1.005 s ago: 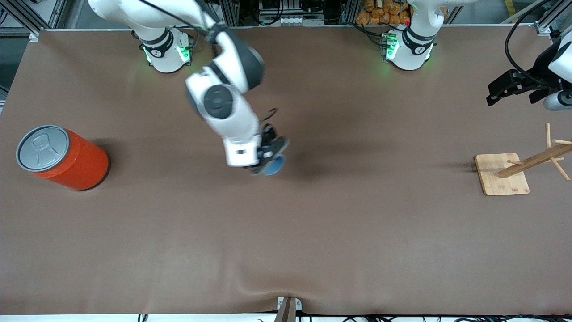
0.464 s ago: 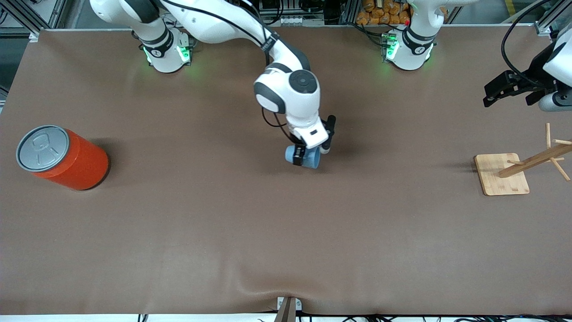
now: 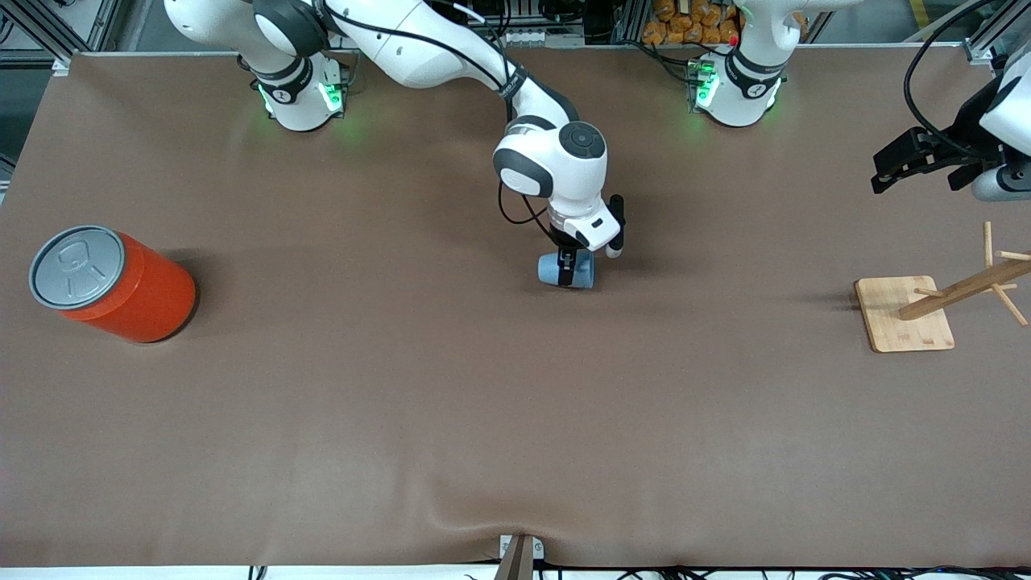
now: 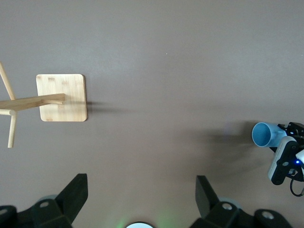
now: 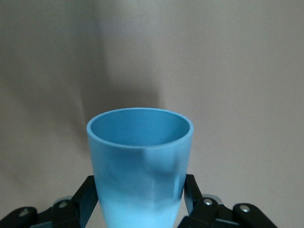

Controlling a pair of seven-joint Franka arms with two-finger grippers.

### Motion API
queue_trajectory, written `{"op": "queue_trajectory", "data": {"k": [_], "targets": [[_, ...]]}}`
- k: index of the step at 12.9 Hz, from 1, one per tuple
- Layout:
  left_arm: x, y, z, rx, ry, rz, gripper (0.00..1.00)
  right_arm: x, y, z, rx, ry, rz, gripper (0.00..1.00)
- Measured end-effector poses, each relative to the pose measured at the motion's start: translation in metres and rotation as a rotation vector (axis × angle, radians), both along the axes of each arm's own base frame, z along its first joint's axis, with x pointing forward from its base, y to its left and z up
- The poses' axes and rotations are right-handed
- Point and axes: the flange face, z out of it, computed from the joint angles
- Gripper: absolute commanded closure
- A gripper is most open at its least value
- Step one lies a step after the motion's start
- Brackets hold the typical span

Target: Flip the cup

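Note:
My right gripper (image 3: 567,268) is shut on the small light-blue cup (image 3: 550,271) and holds it on its side, low over the middle of the table. In the right wrist view the fingers (image 5: 88,194) clamp the cup's lower body (image 5: 140,156), and its darker blue open mouth faces away from the wrist. The cup also shows in the left wrist view (image 4: 263,134), with its mouth showing. My left gripper (image 3: 890,165) is open and empty, and waits in the air at the left arm's end of the table; its spread fingers (image 4: 76,190) show over bare table.
A large orange can with a grey lid (image 3: 113,282) stands at the right arm's end of the table. A wooden peg rack on a square base (image 3: 904,312) stands at the left arm's end, also in the left wrist view (image 4: 61,97). A brown cloth covers the table.
My right arm has swung toward the left arm's end of the table, carrying the cup with it and turning it. My left gripper has hardly moved.

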Motion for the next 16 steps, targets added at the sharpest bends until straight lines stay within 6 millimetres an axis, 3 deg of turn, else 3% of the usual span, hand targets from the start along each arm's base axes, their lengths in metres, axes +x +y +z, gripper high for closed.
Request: {"op": "queue_trajectory", "data": {"k": [3,4,5,10,12,14,16], "targets": [[0.000,0.000,0.000,0.000,0.000,0.001,0.00,-0.002,-0.001,-0.014,-0.014,0.011,0.003,0.74],[0.000,0.001,0.000,0.000,-0.001,0.001,0.00,-0.002,-0.001,-0.015,-0.014,0.010,0.004,0.61],[0.000,0.001,0.000,0.000,-0.001,0.002,0.00,-0.002,-0.001,-0.015,-0.014,0.010,0.004,0.01],[0.000,0.000,0.000,-0.003,0.000,0.000,0.00,0.001,-0.002,-0.014,-0.016,0.006,0.001,0.00],[0.005,-0.008,-0.013,-0.056,0.029,-0.006,0.00,0.005,-0.002,-0.009,-0.011,-0.002,-0.002,0.00],[0.028,-0.027,-0.053,-0.135,0.078,-0.021,0.00,0.007,-0.001,-0.004,-0.006,-0.009,-0.004,0.00],[0.055,-0.057,-0.107,-0.188,0.108,-0.049,0.00,0.008,-0.001,-0.003,-0.007,-0.008,-0.005,0.00]]}}
